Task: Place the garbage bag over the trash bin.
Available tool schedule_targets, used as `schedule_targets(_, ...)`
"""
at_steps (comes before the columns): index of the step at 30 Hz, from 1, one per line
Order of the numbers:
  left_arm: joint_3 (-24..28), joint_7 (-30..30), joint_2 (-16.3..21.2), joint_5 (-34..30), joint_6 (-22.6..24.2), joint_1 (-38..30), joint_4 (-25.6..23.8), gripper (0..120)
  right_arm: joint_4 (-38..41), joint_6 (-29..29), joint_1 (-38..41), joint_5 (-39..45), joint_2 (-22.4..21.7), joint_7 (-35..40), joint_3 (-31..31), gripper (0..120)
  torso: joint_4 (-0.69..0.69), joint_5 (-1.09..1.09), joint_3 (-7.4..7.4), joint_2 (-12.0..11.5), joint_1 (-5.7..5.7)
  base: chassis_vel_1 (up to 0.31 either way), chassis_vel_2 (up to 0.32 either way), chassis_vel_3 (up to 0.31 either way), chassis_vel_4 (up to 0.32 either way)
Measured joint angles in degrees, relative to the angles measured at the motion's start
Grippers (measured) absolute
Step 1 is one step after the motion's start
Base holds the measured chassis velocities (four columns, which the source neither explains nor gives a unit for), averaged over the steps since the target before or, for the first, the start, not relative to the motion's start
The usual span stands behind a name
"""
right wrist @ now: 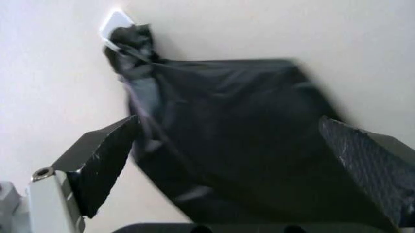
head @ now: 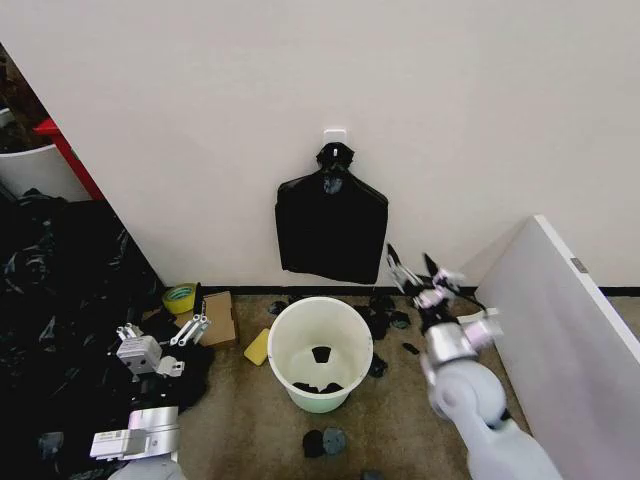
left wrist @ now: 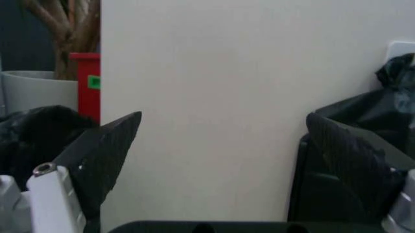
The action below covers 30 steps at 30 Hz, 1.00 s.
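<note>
Hanging from a white wall hook (head: 335, 134) at the upper centre of the head view, the garbage bag (head: 331, 226) drooped just above the trash bin (head: 320, 350) at the lower centre. The right gripper (head: 414, 270), spread wide, hovered beside its lower right corner. The left gripper (head: 193, 328), also spread, sat low left. Such thin, limp, slippery film likely wants pinching at an edge.
</note>
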Motion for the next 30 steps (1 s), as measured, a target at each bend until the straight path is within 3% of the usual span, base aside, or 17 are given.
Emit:
schedule_targets(5,-0.8,-1.0,-0.2,0.1,0.3,0.5,-0.2,100,-5.0,-2.0,7.5,6.9,5.5,0.9,-2.7,100,0.0,0.01,0.0,0.0,0.0,0.0,0.0,0.0,0.0)
schedule_targets(14,-1.2,-2.9,-0.2,0.1,1.4,0.1,-0.1,100,-13.9,0.5,15.5,9.1,12.2,-3.7,-4.9,100,0.0,0.02,0.0,0.0,0.0,0.0,0.0,0.0,0.0)
schedule_targets(25,-2.2,-4.2,0.1,0.1,1.4,0.2,0.3,100,-18.4,1.5,19.3,7.8,14.3,-5.4,-5.1,99,0.0,0.03,0.0,0.0,0.0,0.0,0.0,0.0,0.0)
schedule_targets(30,-1.8,-4.2,0.1,0.2,1.3,-0.2,0.7,100,-19.1,2.1,19.6,7.4,14.6,-6.2,-4.7,80,0.0,0.03,0.0,0.0,0.0,0.0,0.0,0.0,0.0)
